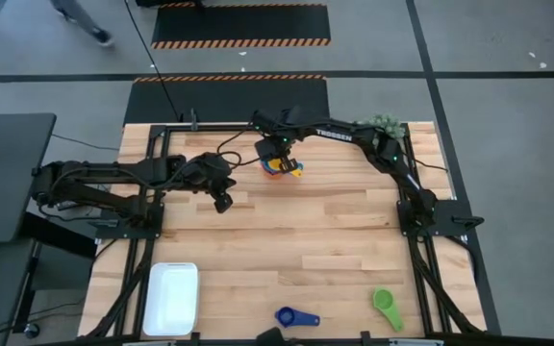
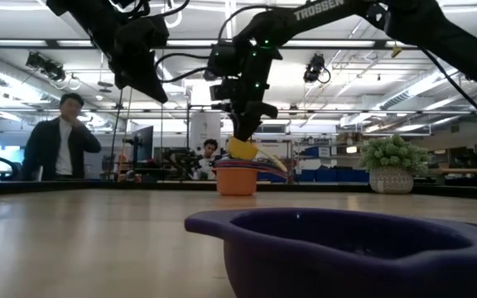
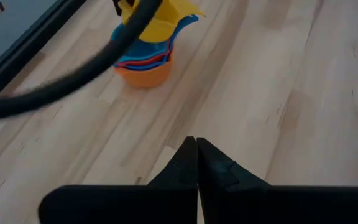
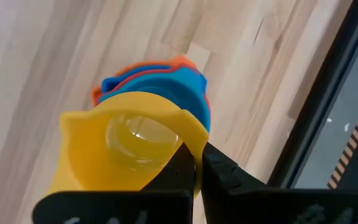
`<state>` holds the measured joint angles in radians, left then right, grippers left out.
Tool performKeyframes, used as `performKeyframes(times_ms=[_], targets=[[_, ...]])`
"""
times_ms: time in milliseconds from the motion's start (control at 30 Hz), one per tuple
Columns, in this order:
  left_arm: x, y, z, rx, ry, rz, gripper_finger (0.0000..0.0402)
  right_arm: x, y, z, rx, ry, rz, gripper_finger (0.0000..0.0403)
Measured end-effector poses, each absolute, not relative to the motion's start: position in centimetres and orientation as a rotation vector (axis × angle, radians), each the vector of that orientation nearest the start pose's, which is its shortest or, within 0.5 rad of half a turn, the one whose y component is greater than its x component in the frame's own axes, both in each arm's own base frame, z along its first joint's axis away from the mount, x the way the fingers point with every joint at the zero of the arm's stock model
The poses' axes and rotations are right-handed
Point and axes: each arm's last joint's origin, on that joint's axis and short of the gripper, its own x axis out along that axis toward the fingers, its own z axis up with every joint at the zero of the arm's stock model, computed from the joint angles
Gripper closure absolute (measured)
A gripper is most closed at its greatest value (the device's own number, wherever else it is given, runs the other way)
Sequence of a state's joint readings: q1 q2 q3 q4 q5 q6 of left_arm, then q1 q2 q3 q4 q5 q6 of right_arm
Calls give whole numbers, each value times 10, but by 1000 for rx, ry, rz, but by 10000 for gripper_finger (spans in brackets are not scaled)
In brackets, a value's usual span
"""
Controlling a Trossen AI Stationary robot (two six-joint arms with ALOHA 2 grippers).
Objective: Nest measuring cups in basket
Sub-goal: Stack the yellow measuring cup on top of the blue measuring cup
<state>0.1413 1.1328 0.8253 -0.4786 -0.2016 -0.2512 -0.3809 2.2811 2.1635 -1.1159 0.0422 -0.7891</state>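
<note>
In the high view, the right gripper (image 1: 282, 159) hangs over a stack of measuring cups (image 1: 283, 167) at the far middle of the table (image 1: 306, 240), while the left gripper (image 1: 222, 202) waits just left of the stack with its fingers together and empty. The white basket (image 1: 171, 298) lies at the near left, well apart from the stack; a navy cup (image 1: 296, 316) and a green cup (image 1: 387, 308) lie loose near the near edge. In the low view, the right gripper (image 2: 247, 132) holds the yellow cup (image 2: 243, 149) just above the orange cup (image 2: 237, 180) at the bottom of the stack; a potted plant (image 2: 393, 165) stands to the right. In the left wrist view, the left fingers (image 3: 185, 165) are pressed shut, pointing toward the stack (image 3: 145, 59). In the right wrist view, the right fingers (image 4: 179, 168) are clamped on the rim of the yellow cup (image 4: 123, 146), above the blue cup (image 4: 179, 87). Judged from their look, the cups are light, stiff, smooth plastic; a thin rim pinch may slip or tilt, so the flat handle or the rim wall is the better place to take hold.
</note>
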Motion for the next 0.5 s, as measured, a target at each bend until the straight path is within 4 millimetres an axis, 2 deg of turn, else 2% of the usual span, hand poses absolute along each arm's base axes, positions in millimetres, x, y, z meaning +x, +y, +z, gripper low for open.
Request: performKeyframes(times_ms=[333,500], targets=[[225,38,258,-211,744,422,401,441,-179,242,-471,1289,128,390],[225,38,258,-212,744,422,401,441,-179,242,-481,1281,154,354]])
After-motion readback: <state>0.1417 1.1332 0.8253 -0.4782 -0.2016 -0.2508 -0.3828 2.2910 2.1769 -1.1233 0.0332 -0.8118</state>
